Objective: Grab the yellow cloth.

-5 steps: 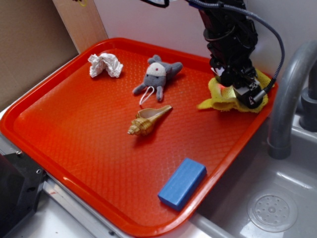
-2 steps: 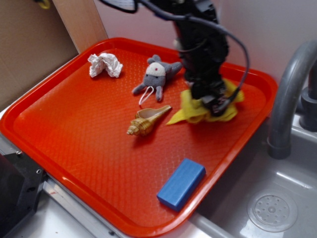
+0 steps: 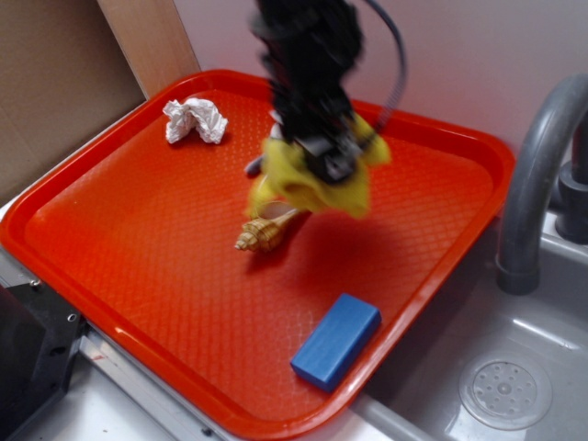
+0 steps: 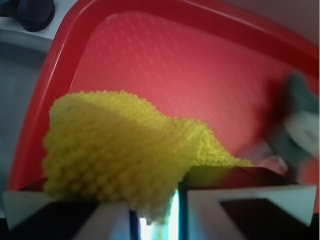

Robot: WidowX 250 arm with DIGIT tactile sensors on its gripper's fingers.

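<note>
My claw (image 3: 333, 165) is clamped on the yellow cloth (image 3: 308, 184), which hangs bunched above the red tray (image 3: 138, 239), over the grey plush toy. The shell (image 3: 266, 231) sits at its 7 o'clock, the blue block (image 3: 336, 340) near 6.

Even, soft light; arm (image 3: 308, 73) motion-blurred, wrist view smeared at right.

I judge this a mock kitchen sink station: grey basin (image 3: 514, 367), curved faucet (image 3: 537, 175), orange tray (image 3: 138, 248) alongside, cardboard backing (image 3: 55, 83).
</note>
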